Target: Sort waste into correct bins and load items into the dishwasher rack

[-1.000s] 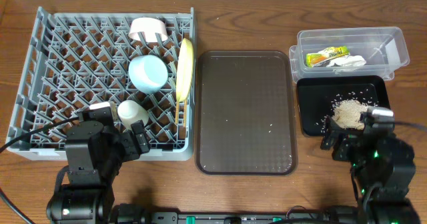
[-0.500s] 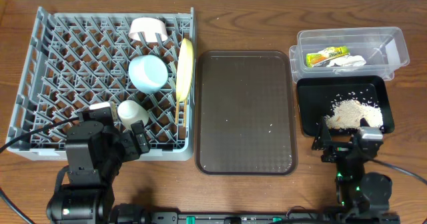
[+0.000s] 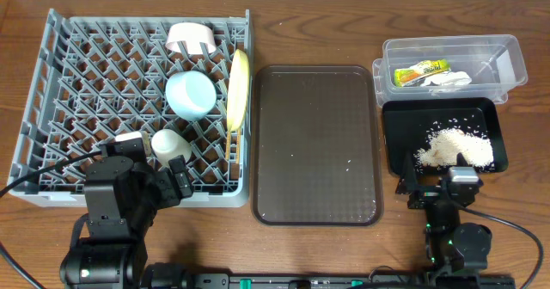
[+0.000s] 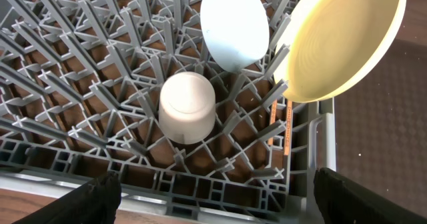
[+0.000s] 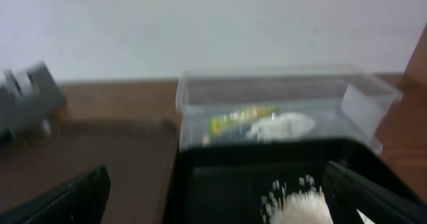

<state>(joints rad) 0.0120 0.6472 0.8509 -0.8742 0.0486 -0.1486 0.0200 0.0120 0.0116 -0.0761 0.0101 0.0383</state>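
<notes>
Large square grey plastic peg rack (image 3: 86, 74) on L side of wooden counter (image 3: 344, 31). In rack: pale pinkish-white bowl (image 3: 190, 38) at far edge, light blue bowl (image 3: 191, 95) nearer mid, both tipped on side. Round yellow-green plate (image 3: 237, 89) on edge along R wall of rack, just beside blue bowl. Small white cup (image 3: 170, 144) upside down btwn pegs, near front. Pair of thin wooden chopsticks (image 4: 288, 127) down in R-edge slot, just below plate.

Big brown rectangular serving tray (image 3: 316, 108) mid-counter, a stray white grain or two on it.

Far R: clear plastic rectangular tub (image 3: 447, 41) w/ yellow-green snack wrapper w/ orange print (image 3: 421, 72) and crumpled white tissue (image 3: 451, 80) inside, touching. Shallow black rectangular tray (image 3: 404, 134) just in front of tub, w/ pile of loose white rice-like scraps (image 3: 455, 147) in near-R part, more grains scattered around it.

Left fingers (image 4: 93, 197) spread apart, nothing btwn them, hovering over front-R corner of rack, above cup. Right fingers (image 5: 380, 197) also apart, empty, at near edge of black tray, pointed toward rice and tub. R wrist view blurry.
</notes>
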